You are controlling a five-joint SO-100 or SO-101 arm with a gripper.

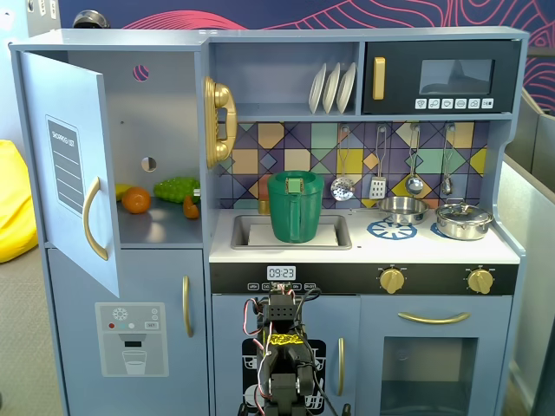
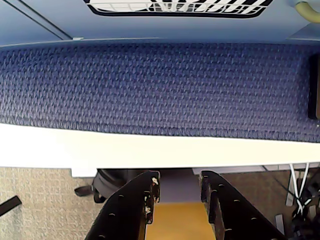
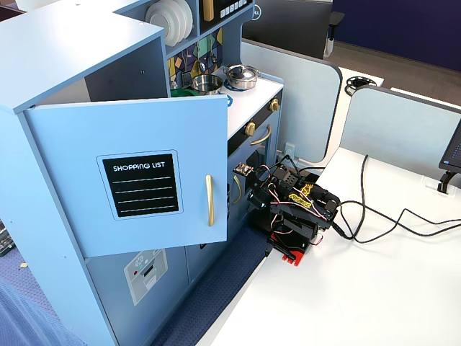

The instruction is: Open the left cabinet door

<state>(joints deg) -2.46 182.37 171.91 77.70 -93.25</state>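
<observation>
Here the left cabinet door (image 1: 74, 169) stands open, well apart from the empty, parted pincer (image 2: 179, 192)

The arm (image 1: 282, 355) sits folded low at the bottom centre of a fixed view, its black links stacked upright with red, black and white wires looping off the top joint. In another fixed view the arm (image 3: 294, 209) appears right of centre, tucked into a compact crouch on the white desk (image 3: 374, 288), cables trailing away to the right. The wrist view shows the gripper (image 2: 179, 187) entering from the bottom edge, its two black jaws pointing up the frame, standing a little apart with nothing between them.
</observation>
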